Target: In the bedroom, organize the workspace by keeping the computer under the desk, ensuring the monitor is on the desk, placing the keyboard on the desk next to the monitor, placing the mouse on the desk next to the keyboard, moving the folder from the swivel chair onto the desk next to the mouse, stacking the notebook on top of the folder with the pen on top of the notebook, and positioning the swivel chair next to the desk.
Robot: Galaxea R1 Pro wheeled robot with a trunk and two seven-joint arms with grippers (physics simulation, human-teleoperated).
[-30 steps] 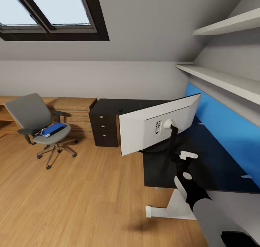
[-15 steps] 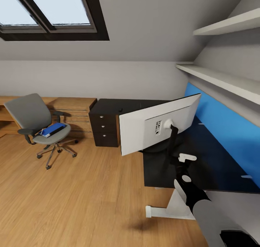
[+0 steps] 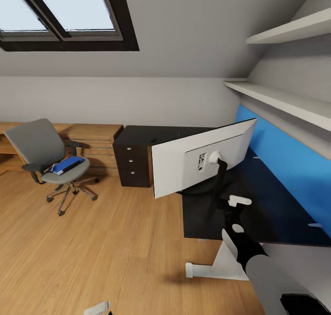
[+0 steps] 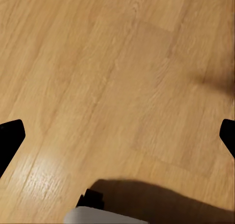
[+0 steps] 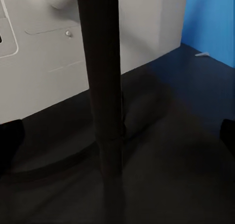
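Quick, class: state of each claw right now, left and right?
Left claw: open, holding nothing, above the wooden floor.
Right claw: open, either side of the monitor stand, not gripping.

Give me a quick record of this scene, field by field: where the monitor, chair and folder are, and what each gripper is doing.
monitor: standing on the desk, white back toward the camera
monitor stand: slim black post, close in front of the right gripper
right gripper: open, fingers either side of the stand, not touching it
left gripper: open, over bare wooden floor
swivel chair: out on the floor, apart from the desk
folder: blue, lying on the chair seat
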